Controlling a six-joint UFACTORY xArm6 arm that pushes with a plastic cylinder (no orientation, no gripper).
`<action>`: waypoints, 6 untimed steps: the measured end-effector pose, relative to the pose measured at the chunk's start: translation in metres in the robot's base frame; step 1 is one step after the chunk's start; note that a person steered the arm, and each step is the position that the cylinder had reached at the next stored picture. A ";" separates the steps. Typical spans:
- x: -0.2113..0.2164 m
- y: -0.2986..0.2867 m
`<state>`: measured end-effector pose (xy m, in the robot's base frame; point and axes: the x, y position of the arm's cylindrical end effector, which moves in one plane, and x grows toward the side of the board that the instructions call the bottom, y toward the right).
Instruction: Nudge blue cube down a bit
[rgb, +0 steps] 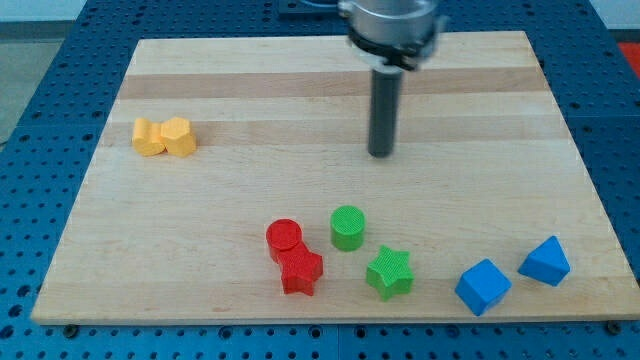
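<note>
The blue cube (483, 286) lies near the board's bottom edge at the view's lower right. A blue triangular block (545, 261) sits just to its right and slightly higher, apart from it. My tip (381, 154) is moving across the board above the middle, well up and to the left of the blue cube, touching no block.
A green cylinder (347, 227) and a green star (389, 272) lie at bottom centre. A red cylinder (284, 239) touches a red star (300, 271) to their left. Two yellow blocks (164, 136) sit together at the left. The wooden board (330, 80) ends close below the blue cube.
</note>
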<state>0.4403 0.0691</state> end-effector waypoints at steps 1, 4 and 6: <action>0.061 -0.023; 0.129 0.086; 0.137 0.047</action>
